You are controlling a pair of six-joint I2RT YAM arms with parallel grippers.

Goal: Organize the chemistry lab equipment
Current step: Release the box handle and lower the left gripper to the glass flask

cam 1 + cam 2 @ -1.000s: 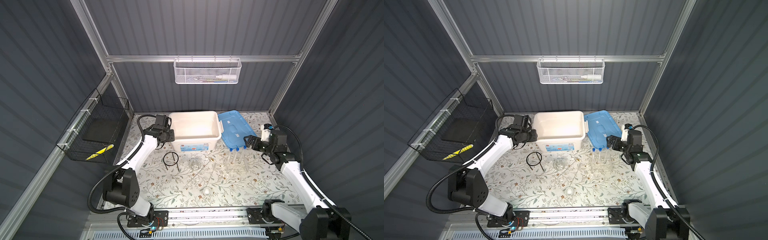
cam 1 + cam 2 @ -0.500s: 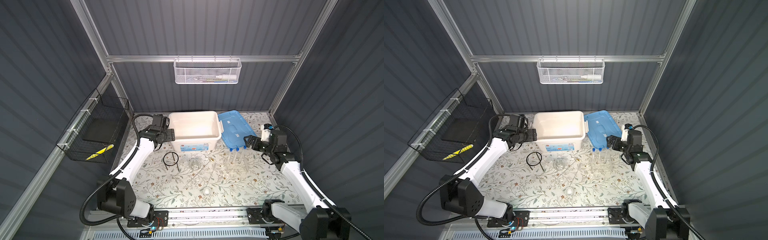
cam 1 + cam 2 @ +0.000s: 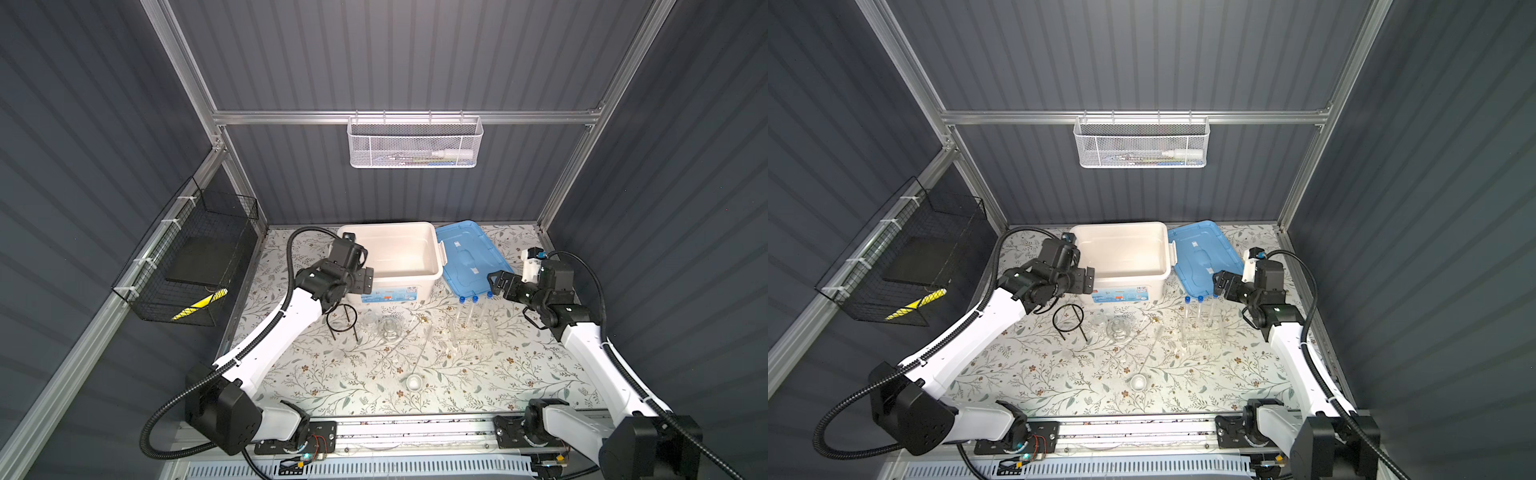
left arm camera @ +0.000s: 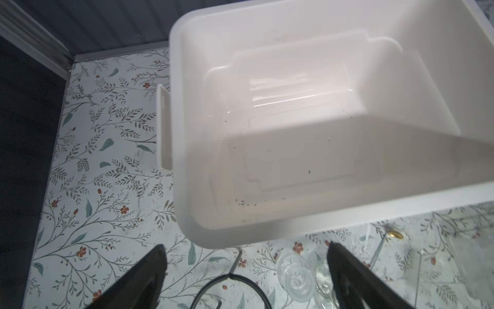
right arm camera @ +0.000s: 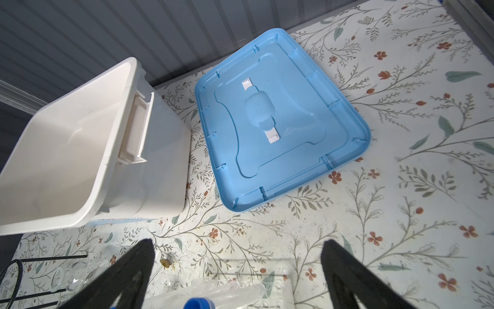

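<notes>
A black wire ring tripod stands in front of the white box. Beside it are a small clear beaker and a clear flask. Blue-capped test tubes stand in a clear rack. Thin glass rods lie mid-table, and a small white dish sits nearer the front. My left gripper hangs open and empty at the box's front left corner, above the tripod. My right gripper is open and empty above the rack.
The open white storage box stands at the back, its blue lid flat on the table beside it. A white mesh basket hangs on the back wall and a black wire basket on the left wall.
My left gripper's jaws have opened wide, and it has shifted right and forward along the box's front left corner. The right arm has barely moved.
</notes>
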